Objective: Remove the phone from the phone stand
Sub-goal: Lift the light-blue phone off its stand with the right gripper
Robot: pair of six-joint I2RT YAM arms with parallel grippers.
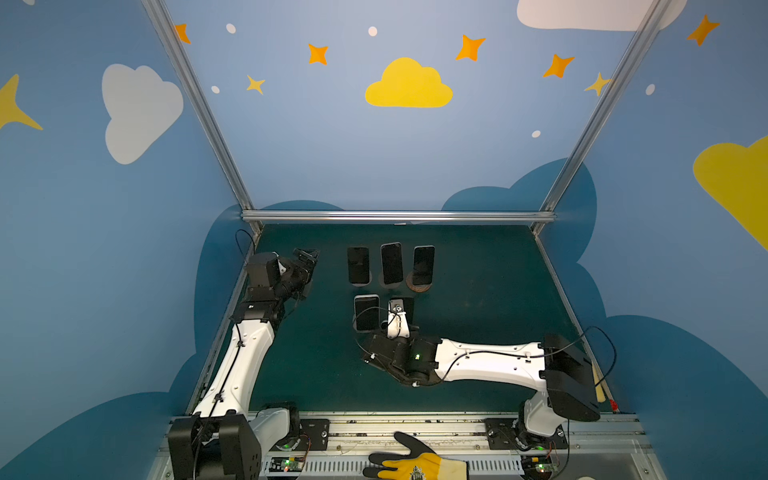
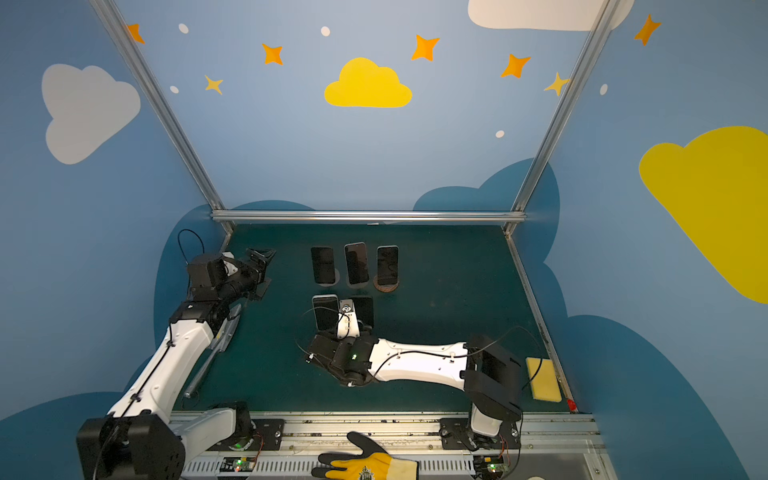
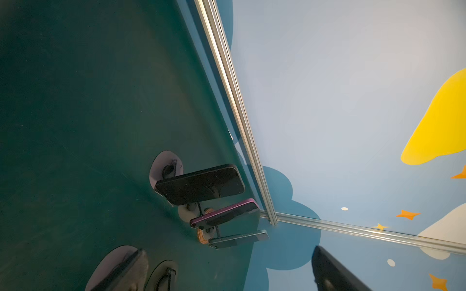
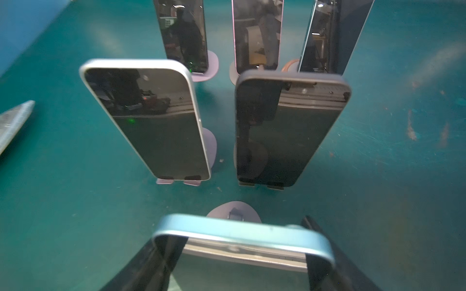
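While the left gripper [image 1: 306,257] gapes empty, the right gripper [image 4: 239,272] clamps the blue phone [image 4: 242,233]

Blue-edged phone [image 4: 242,233] — upright, glossy screen — just before its lilac stand [image 4: 222,209].

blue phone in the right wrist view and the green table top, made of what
Blue phone: probably satin metal frame, soft sheen on its rim, with glossy glass front mirroring the surroundings. Table top: matte, maybe rubbery mat; pale scuffs and scratches.
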